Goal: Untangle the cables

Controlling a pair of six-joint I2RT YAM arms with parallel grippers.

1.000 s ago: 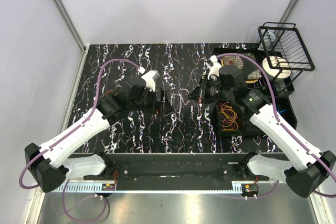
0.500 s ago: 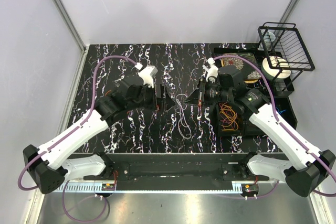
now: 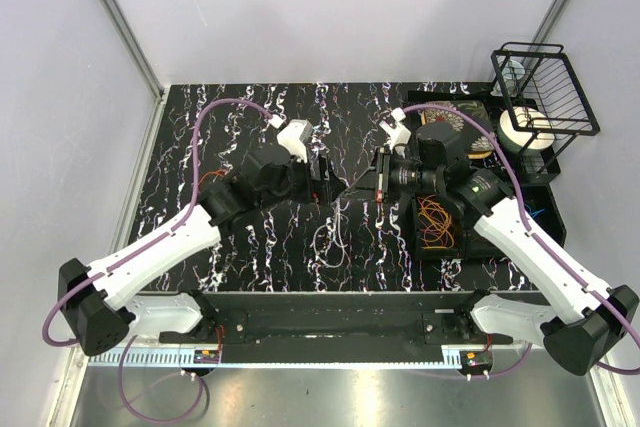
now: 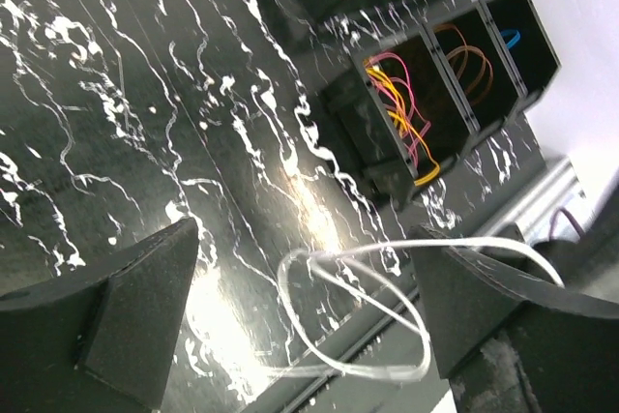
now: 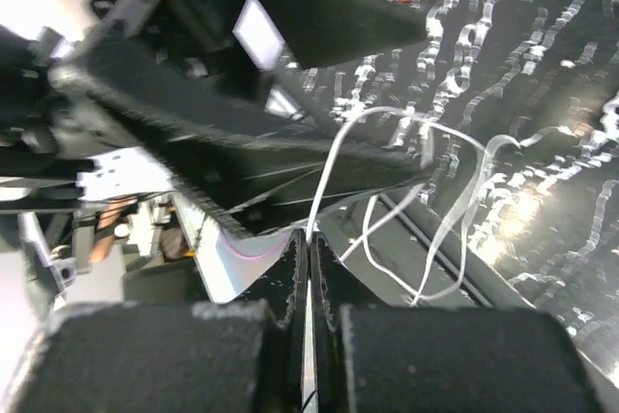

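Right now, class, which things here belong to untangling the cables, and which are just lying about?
Job: white cable; left fingers, open near its loop; right fingers, shut on it; bins of coloured cables, probably.
Lying about: wire rack; white roll; patterned disc.

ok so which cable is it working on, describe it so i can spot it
On the black marbled table, look near the middle. A thin white cable hangs there in loose loops from the right end effector; the coloured cables mostly sit in the black divided bin to the right.
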